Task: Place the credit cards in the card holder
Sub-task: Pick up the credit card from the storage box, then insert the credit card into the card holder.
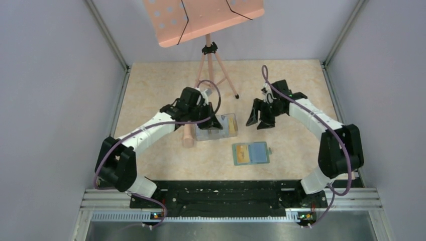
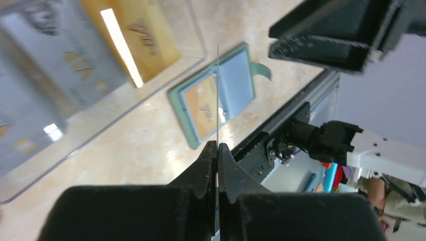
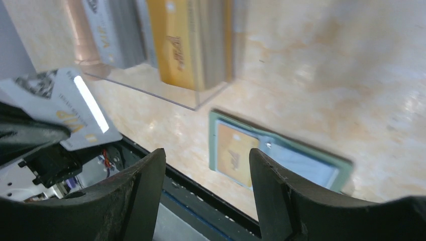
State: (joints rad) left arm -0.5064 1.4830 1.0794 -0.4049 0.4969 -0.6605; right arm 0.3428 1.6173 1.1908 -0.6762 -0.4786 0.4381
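Note:
The card holder (image 1: 251,153) lies open on the table, with an orange card (image 1: 242,153) in its left sleeve and a pale blue sleeve on the right. It also shows in the left wrist view (image 2: 236,80) and the right wrist view (image 3: 301,160). My left gripper (image 1: 213,119) is over the clear box and is shut on a white-grey credit card, seen edge-on (image 2: 217,90) in the left wrist view and flat in the right wrist view (image 3: 70,113). My right gripper (image 1: 261,118) hangs open and empty beyond the holder (image 3: 206,153). More orange (image 3: 176,45) and grey cards stand in the box.
The clear plastic box (image 1: 221,128) sits left of the holder. A pink cylinder (image 1: 188,136) lies against the box's left side. A tripod (image 1: 213,65) with a pink board stands at the back. The black rail (image 1: 221,193) runs along the near edge.

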